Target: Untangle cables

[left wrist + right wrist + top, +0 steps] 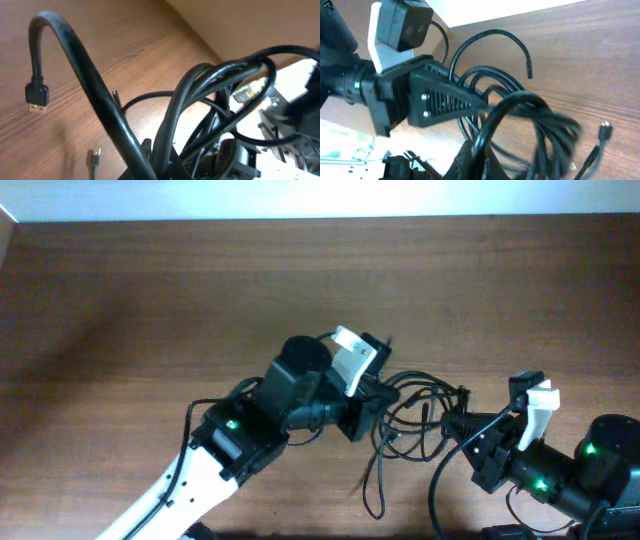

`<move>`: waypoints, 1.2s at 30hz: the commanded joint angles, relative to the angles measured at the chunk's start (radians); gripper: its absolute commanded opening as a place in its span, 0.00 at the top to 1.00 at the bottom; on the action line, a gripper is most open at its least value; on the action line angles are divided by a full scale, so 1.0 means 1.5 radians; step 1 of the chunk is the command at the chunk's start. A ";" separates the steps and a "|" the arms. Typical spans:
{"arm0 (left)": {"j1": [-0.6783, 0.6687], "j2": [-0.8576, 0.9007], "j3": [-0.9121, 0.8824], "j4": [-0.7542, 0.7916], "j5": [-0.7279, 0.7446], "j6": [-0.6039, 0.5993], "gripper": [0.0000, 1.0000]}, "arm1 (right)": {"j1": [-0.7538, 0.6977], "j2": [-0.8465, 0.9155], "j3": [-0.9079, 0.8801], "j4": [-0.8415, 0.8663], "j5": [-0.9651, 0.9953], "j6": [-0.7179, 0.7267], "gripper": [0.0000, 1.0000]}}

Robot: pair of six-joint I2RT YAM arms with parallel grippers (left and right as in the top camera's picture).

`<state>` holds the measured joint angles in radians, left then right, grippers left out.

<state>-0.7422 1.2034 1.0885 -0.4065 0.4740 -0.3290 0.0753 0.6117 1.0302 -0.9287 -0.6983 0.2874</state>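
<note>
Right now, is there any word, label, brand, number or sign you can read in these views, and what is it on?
None can be read in any view.
cables: plain black, no print visible.
plug: no marking that can be made out.
green lights on the arms: lights only, no characters.

This is looking like a robotics lab: left arm (pixel 250 420) and right arm (pixel 560 470) are reaching from the frame's bottom over a wood-grain tabletop (pixel 130 280).
</note>
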 commanded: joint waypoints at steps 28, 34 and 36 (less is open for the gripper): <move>-0.013 -0.005 0.004 -0.172 -0.135 0.005 1.00 | -0.003 -0.003 0.002 0.126 0.056 -0.013 0.96; 0.032 -0.005 0.004 -0.100 -0.025 -0.009 1.00 | -0.003 -0.003 0.002 -0.024 0.073 -0.014 0.29; 0.032 -0.006 0.004 -0.065 0.016 -0.009 1.00 | -0.003 -0.003 0.002 -0.033 0.073 -0.014 0.25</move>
<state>-0.6960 1.2026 1.0866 -0.5446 0.4023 -0.3595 0.0750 0.6151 1.0264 -0.9730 -0.5980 0.2657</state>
